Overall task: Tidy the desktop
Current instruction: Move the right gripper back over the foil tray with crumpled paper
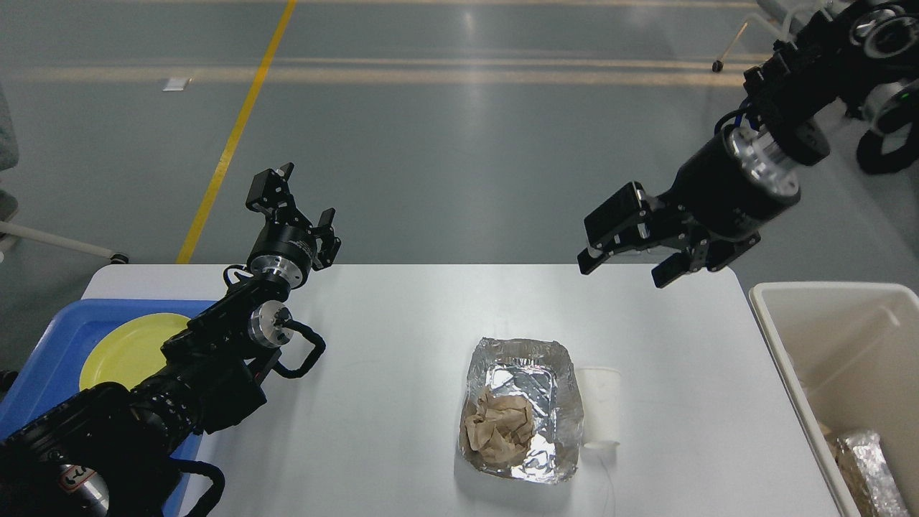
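The white desktop (402, 330) fills the lower middle of the head view. On it lies a foil tray (523, 409) holding a crumpled brown paper (499, 425), with a white paper cup (600, 406) lying beside the tray's right side. My left gripper (305, 201) hangs open above the table's far left edge, holding nothing. My right gripper (621, 267) is open and empty above the far right edge, well above and behind the tray.
A blue plastic tray (43, 359) with a yellow plate (133, 346) sits at the left under my left arm. A cream-white bin (840, 345) stands to the right of the table, with crumpled foil (865, 467) inside. Grey floor with a yellow line lies beyond.
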